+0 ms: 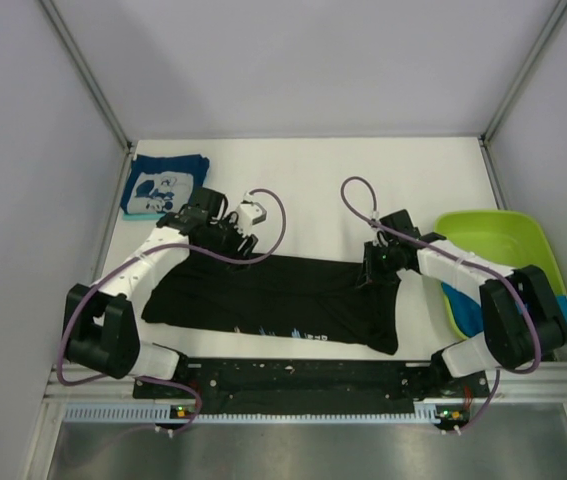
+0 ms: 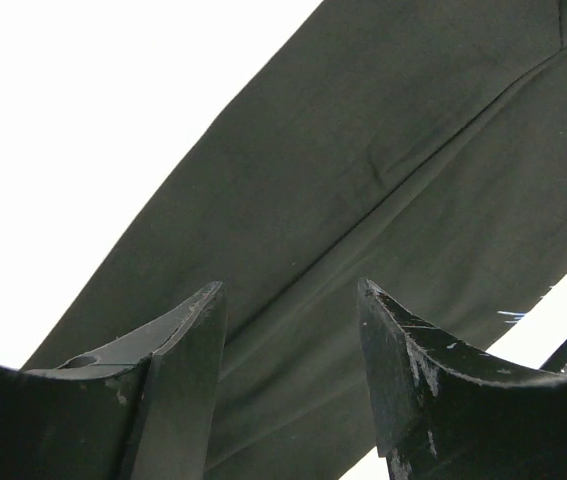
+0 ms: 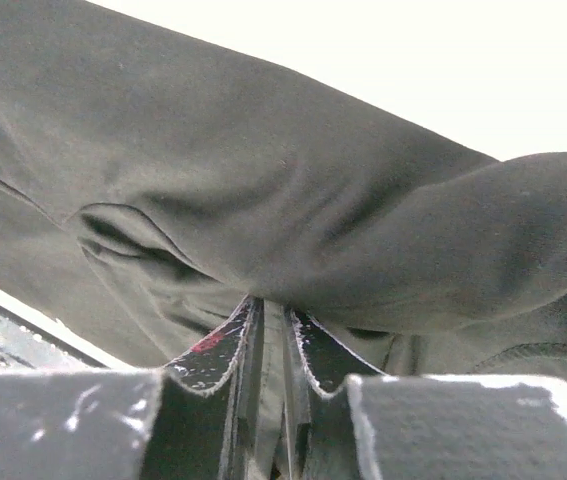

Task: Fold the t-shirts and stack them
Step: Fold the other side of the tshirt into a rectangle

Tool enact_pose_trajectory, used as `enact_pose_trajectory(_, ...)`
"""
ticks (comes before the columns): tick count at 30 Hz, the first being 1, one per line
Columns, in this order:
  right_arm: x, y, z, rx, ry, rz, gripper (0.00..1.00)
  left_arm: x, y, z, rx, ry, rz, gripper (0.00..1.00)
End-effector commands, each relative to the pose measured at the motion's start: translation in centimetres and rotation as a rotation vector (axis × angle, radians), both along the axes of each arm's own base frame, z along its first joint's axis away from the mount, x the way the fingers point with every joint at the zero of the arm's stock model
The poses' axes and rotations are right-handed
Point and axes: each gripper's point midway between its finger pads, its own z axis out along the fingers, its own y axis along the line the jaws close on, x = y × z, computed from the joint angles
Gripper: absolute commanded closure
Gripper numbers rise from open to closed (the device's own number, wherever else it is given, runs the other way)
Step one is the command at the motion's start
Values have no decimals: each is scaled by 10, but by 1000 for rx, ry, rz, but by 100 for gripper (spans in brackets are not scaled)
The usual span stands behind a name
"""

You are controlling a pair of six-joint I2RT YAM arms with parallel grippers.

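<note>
1. The black shirt (image 1: 283, 300) lies spread across the lower middle of the top view on the white desk (image 1: 303, 170). Its long side runs left to right, and pale print shows along its lower edge.
2. The left pincer (image 1: 231, 238) sits at the shirt's upper left edge. In its wrist view this pincer (image 2: 288, 360) stands wide apart with nothing between its fingers (image 2: 178, 380). Black cloth fills most of the frame beyond them.
3. The right pincer (image 1: 378, 265) is at the shirt's upper right corner. In its wrist view this pincer (image 3: 273, 345) is almost closed, pinching a fold of the black shirt. The cloth bulges just above the fingertips.
4. A navy shirt (image 1: 166, 187) lies folded at the upper left of the desk, white graphic facing up. It is apart from the black shirt.
5. A green tub (image 1: 493, 235) sits at the right edge of the desk, beside the right arm. Bright blue cloth (image 1: 566, 315) shows at its lower right rim.
</note>
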Motion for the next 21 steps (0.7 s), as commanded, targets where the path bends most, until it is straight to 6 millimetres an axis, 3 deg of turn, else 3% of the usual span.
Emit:
enact_pose_trajectory(1,19,18,20,63,-94,38,93,1,1,11,-27,-36,-7,41)
enact_pose_trajectory(4,19,18,20,64,-100,43,100,2,1,11,-31,-32,-6,41)
enact_pose_trajectory(7,15,19,22,76,-106,61,100,3,1,11,-31,-32,-4,41)
enact_pose_trajectory(12,3,27,44,78,-170,114,100,2,1,11,-31,-34,-7,41)
enact_pose_trajectory(16,-16,29,57,73,-179,158,100,2,2,10,-29,-30,-6,41)
enact_pose_trajectory(21,-54,53,64,153,-135,274,100,3,1,11,-31,-31,-6,41)
